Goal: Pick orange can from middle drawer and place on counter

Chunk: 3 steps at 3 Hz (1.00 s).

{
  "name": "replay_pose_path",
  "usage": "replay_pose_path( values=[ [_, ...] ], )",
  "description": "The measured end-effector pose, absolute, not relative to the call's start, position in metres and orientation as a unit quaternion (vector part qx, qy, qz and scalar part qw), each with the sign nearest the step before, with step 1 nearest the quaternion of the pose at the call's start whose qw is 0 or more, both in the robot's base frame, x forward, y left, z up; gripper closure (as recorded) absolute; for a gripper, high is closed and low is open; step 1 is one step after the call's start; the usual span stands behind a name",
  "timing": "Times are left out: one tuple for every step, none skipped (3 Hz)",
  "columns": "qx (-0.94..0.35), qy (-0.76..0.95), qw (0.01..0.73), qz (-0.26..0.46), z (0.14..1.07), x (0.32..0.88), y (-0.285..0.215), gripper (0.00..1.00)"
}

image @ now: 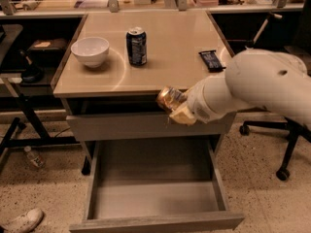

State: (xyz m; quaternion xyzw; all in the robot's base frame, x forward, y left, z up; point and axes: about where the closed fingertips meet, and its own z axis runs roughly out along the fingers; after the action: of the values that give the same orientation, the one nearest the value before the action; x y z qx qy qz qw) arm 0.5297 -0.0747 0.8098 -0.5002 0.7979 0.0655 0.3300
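The gripper (pixel 179 109) hangs just off the front edge of the counter (pixel 175 47), at about 6 o'clock from the counter's middle. Its jaws are clamped on the orange can (pixel 169 98). The can sits tilted in the grasp, its shiny end turned toward 10 o'clock, level with the counter's rim and clear of the surface. The thick white arm (pixel 252 86) reaches in from 3 o'clock.

Below, at 6 o'clock from the gripper, the middle drawer (pixel 155 198) stands pulled fully out, its grey floor bare. The closed drawer front (pixel 131 126) above it lies just behind the gripper.

On the counter a dark blue can (pixel 136 46) stands upright. A white bowl (pixel 90 51) sits near it at 9 o'clock, and a dark wrapped bar (pixel 211 60) lies well apart at 3 o'clock, close to the right rim.

On the speckled floor, a plastic bottle (pixel 34 157) lies at 9 o'clock from the drawer.
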Motion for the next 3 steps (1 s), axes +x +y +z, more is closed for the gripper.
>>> replay_pose_path(
  values=[
    [-0.488, 0.803, 0.336, 0.071, 0.826, 0.579, -0.091, 1.00],
    [-0.483, 0.805, 0.337, 0.073, 0.843, 0.625, -0.102, 1.00],
    [-0.492, 0.802, 0.333, 0.068, 0.865, 0.658, -0.106, 1.00]
  ],
)
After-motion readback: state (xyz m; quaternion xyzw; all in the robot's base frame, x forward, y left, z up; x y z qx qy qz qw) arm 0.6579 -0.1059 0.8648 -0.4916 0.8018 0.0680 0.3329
